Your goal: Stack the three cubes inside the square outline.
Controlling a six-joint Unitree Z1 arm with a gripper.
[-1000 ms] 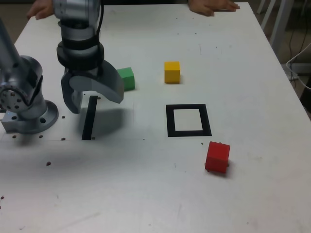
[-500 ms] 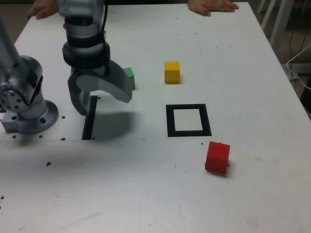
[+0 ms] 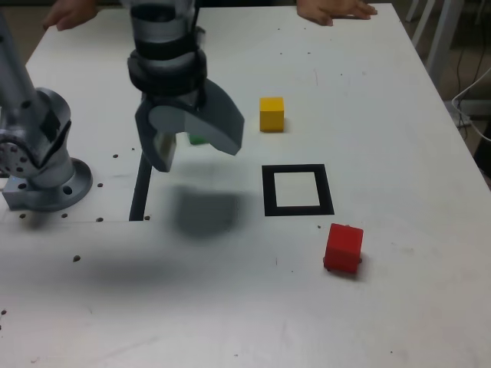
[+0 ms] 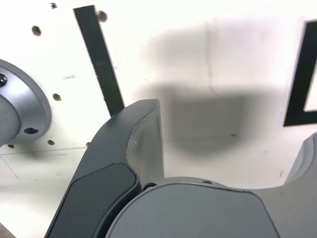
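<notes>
The end effector (image 3: 188, 146) hangs above the counter (image 3: 230, 307) with its jaws spread wide and nothing between them; the wrist view shows only bare counter and its own shadow under the jaws. None of the three cubes is stacked yet. The green cube (image 3: 196, 139) sits left of centre in the exterior view and is almost wholly hidden behind the end effector, with only a sliver of green showing between the jaws. The yellow cube (image 3: 271, 113) stands far of the square outline (image 3: 298, 189), a little to the exterior view's left of its centre, well apart from it. The red cube (image 3: 343, 248) lies near and to the right of the outline, just off its corner and tilted. The outline's white centre is bare.

The main risk I see is with the green cube: though it looks covered, a descent from here would meet only bare counter instead of straddling it. The red cube's skew could also twist in a later grip, and a stack started off-centre might overhang the tape. A person's hands (image 3: 337, 9) rest at the far edge, close to the arm's reach.

Compared with a second ago, the end effector has swung to the exterior view's right, from over the straight black strip (image 3: 140, 192) to in front of the green cube, which was then plainly visible. The jaws stay wide, and the cubes have not shifted
</notes>
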